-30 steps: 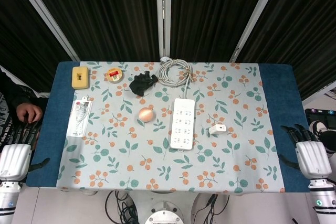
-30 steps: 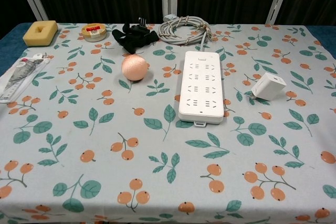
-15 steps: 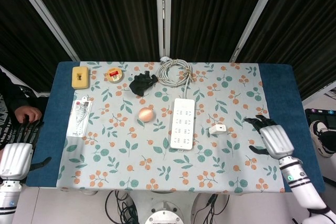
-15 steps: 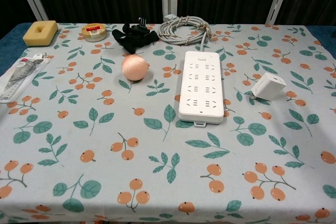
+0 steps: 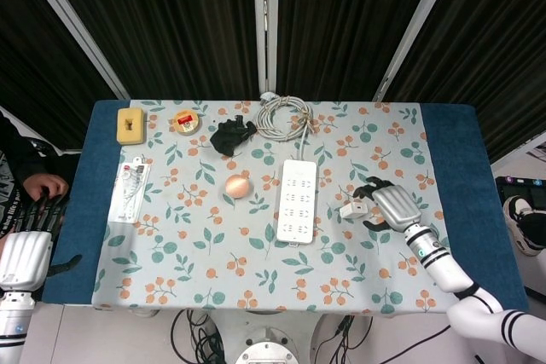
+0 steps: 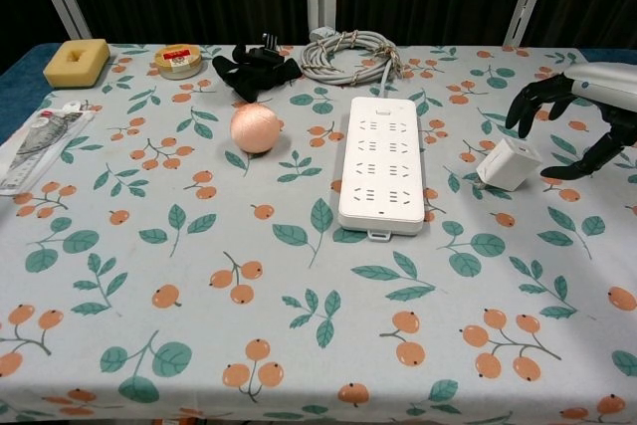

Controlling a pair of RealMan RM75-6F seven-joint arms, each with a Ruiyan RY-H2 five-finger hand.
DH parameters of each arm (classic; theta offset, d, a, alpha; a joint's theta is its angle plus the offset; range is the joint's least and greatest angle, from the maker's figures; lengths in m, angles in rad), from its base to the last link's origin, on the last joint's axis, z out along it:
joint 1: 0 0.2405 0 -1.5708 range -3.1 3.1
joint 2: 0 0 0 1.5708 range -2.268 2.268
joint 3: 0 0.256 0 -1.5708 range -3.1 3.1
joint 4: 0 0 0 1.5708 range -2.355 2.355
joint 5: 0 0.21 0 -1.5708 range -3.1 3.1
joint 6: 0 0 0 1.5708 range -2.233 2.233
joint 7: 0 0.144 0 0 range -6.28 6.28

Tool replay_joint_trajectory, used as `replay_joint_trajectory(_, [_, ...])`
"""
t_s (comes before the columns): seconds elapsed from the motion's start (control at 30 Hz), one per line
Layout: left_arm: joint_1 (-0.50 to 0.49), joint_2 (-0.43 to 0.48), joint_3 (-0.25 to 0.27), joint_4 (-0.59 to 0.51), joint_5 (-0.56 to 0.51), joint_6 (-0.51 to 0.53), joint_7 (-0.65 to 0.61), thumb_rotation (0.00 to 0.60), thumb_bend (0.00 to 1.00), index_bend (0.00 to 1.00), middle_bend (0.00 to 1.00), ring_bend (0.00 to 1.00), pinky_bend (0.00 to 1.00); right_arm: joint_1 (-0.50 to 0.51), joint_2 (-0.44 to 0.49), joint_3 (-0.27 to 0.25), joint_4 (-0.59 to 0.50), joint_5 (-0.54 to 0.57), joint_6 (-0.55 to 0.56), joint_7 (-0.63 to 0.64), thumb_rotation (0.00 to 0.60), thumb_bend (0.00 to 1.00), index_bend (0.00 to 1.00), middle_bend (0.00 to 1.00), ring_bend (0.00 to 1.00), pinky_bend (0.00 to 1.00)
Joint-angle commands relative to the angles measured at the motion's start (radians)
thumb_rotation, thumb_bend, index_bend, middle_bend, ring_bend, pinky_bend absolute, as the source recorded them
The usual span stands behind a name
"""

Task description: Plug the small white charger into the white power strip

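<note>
The small white charger [image 5: 352, 209] [image 6: 509, 163] lies on the floral tablecloth, right of the white power strip [image 5: 296, 199] [image 6: 382, 162], which lies flat with its sockets up. My right hand [image 5: 386, 203] [image 6: 575, 118] hovers just right of the charger with its dark fingers spread and curved toward it, holding nothing. At the table's left edge my left hand [image 5: 28, 246] stays raised, fingers apart and empty; the chest view does not show it.
The strip's coiled cable [image 5: 284, 116] lies at the back. A peach ball [image 5: 238, 185], a black clip [image 5: 232, 135], a tape roll [image 5: 185, 121], a yellow sponge [image 5: 130, 124] and a packaged item [image 5: 129, 190] occupy the left half. A person's hand [image 5: 47, 184] rests at the far left.
My right hand has swung in from the table's right edge to just beside the charger. The left hand and all objects have stayed put.
</note>
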Motion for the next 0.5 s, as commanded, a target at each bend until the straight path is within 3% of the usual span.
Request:
replay_joint_trajectory(0.03, [-0.001, 0.001, -0.001, -0.002, -0.002, -0.002, 0.001, 0.6, 0.0, 0.08, 0.04, 0.0, 0.0, 0.015, -0.022, -0.003, 0.028, 0.007, -0.011, 0.02, 0.6, 0.16, 0.36, 0.36, 0.15, 0.27])
replay_joint_trajectory(0.33, [0.002, -0.001, 0.0, 0.001, -0.004, 0.0, -0.002, 0.6, 0.0, 0.08, 0.04, 0.0, 0.0, 0.037, -0.051, -0.012, 0.072, 0.021, -0.02, 0.047, 0.6, 0.22, 0.42, 0.41, 0.18, 0.29])
replay_joint_trajectory(0.5, [0.003, -0.006, 0.001, 0.007, -0.009, -0.003, -0.008, 0.6, 0.0, 0.08, 0.04, 0.0, 0.0, 0.047, -0.064, -0.007, 0.083, 0.036, -0.017, 0.043, 0.6, 0.3, 0.5, 0.5, 0.24, 0.31])
